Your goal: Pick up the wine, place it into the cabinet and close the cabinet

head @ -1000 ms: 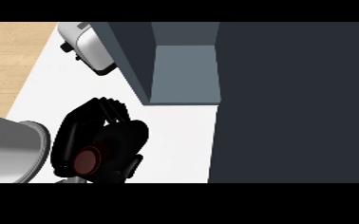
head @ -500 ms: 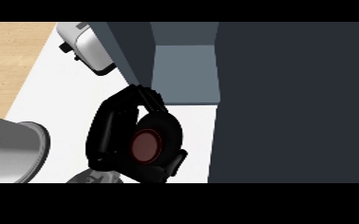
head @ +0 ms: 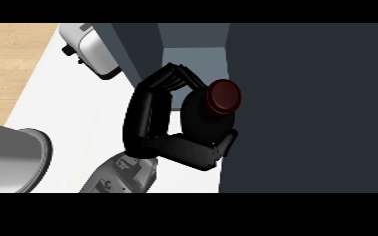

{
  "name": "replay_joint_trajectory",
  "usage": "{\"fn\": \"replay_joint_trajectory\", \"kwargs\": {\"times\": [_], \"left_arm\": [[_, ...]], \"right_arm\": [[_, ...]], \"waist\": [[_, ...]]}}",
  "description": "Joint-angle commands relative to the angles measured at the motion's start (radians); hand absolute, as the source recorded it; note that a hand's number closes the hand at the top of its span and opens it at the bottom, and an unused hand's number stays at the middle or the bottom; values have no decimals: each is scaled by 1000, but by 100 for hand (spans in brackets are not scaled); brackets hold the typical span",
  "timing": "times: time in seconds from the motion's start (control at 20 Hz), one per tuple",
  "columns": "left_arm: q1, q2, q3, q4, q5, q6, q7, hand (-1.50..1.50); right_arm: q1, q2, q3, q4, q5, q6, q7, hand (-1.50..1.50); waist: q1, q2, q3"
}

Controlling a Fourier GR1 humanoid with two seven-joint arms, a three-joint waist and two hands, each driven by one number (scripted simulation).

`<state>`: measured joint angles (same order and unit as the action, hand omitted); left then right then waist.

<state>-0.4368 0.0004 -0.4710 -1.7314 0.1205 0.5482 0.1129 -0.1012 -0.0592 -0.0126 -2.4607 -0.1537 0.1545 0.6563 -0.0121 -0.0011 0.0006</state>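
Note:
The wine bottle [head: 201, 117] is dark with a round red cap [head: 223, 97] facing up towards me. My left hand [head: 145, 120] is shut on it: the fingers [head: 171, 80] curl over its far side and the thumb [head: 221, 147] wraps its near side. Bottle and hand hang at the front of the grey cabinet's open compartment [head: 193, 55], right against the edge of a large dark cabinet panel [head: 295, 105] on the right. Much of the bottle's body shows inside the hand. My right hand does not show.
A white and silver toaster [head: 94, 55] stands on the white counter [head: 66, 105] at the back left, beside the cabinet's side wall. A large metal bowl [head: 22, 160] sits at the left edge. A wooden surface [head: 22, 50] lies beyond the counter's left edge.
My left hand has carried the bottle up and to the right, from the open counter to the cabinet's opening beside the dark panel. The bottle's cap now shows plainly.

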Motion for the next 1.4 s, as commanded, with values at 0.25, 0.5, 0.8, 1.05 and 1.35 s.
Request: {"fn": "replay_joint_trajectory", "kwargs": {"times": [0.25, 0.5, 0.8, 1.05, 1.35], "left_arm": [[-76, 0, -43, 148, 18, 107, -91, 150], [-203, 0, -43, 242, 57, 191, -68, 150], [-197, 0, -45, 280, 182, 208, -156, 150], [-82, 0, -65, 333, 230, 167, -330, 150], [-105, 0, -92, 432, 186, 195, -363, 150]], "right_arm": [[78, -12, -57, -122, -142, 34, 9, -150], [-14, -28, -13, -168, -111, -26, 136, -150], [95, 15, -3, -107, -77, 20, -14, -150], [87, 5, 38, -174, -68, 9, 56, -150], [33, -7, 2, -138, -99, 6, 58, -150]], "waist": [[-4, 1, 0], [-8, 1, -1], [-4, 0, 0], [-3, 0, -1], [-4, 0, -1]]}}
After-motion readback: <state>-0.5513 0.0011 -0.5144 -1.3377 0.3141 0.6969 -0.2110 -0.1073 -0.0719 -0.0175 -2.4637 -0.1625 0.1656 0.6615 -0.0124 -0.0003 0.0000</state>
